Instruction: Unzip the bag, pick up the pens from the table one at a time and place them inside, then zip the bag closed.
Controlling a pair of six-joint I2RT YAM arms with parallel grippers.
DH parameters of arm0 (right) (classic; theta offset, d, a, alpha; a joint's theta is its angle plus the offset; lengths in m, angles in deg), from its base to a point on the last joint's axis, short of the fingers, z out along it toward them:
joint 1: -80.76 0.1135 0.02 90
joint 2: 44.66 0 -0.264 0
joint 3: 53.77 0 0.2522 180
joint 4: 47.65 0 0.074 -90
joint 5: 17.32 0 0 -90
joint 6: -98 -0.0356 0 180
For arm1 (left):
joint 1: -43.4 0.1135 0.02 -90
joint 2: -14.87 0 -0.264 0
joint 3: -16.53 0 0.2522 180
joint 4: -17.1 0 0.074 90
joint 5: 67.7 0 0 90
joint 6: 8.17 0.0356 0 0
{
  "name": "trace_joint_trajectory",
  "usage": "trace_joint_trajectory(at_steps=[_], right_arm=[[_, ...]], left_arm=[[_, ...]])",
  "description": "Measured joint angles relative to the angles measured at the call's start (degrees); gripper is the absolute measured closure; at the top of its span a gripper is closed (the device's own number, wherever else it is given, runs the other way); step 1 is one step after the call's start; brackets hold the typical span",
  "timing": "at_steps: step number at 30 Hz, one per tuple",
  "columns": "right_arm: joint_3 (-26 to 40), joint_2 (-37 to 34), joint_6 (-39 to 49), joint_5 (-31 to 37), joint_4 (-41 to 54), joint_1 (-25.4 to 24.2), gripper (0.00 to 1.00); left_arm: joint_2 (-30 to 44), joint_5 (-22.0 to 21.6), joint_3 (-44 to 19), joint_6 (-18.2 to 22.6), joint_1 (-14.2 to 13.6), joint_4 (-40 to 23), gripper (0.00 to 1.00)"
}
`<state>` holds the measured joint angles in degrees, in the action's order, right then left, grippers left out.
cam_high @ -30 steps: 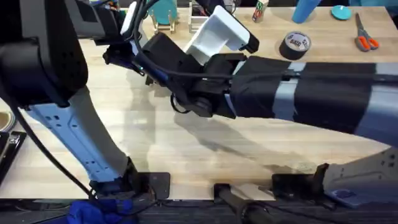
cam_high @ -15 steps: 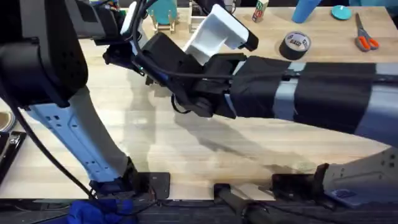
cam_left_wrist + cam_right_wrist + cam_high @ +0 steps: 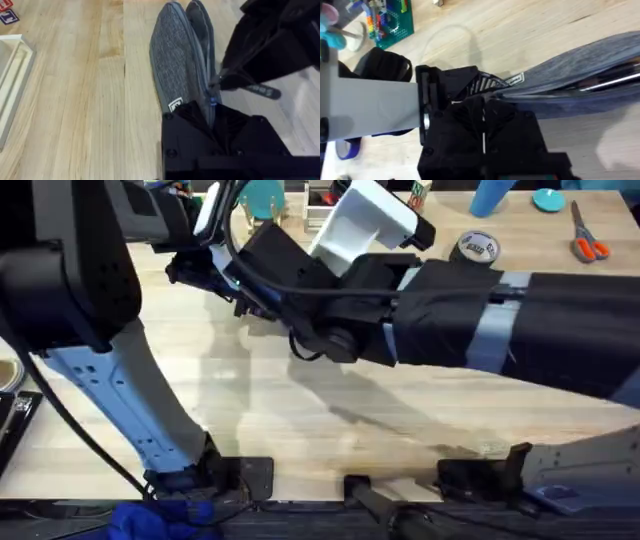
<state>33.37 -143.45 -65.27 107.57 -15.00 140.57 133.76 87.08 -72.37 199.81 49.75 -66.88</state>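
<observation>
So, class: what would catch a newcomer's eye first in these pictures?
Probably the two big black arms crossing low over the wooden table. Next, the grey fabric pouch held up over it, zipper partly open, with the left gripper and right gripper both at one end.

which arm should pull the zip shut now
Likely the right: its gripper sits at the zipper line of the bag, while the left gripper pinches the bag's end to hold it.
</observation>
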Motion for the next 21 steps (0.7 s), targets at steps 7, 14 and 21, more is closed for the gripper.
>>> trace_joint_trajectory(at_steps=[7,14,21], right_arm=[[0.00,0.07,0.02,1.92,2.43,0.00,0.970],[0.00,0.73,0.04,4.85,5.42,0.00,0.970],[0.00,1.35,0.04,6.98,8.11,0.00,0.970]], left_arm=[[0.00,-0.02,0.00,0.00,0.00,0.00,0.959],[0.00,0.00,0.00,0.00,0.00,0.00,0.959],[0.00,0.00,0.00,0.00,0.00,0.00,0.959]])
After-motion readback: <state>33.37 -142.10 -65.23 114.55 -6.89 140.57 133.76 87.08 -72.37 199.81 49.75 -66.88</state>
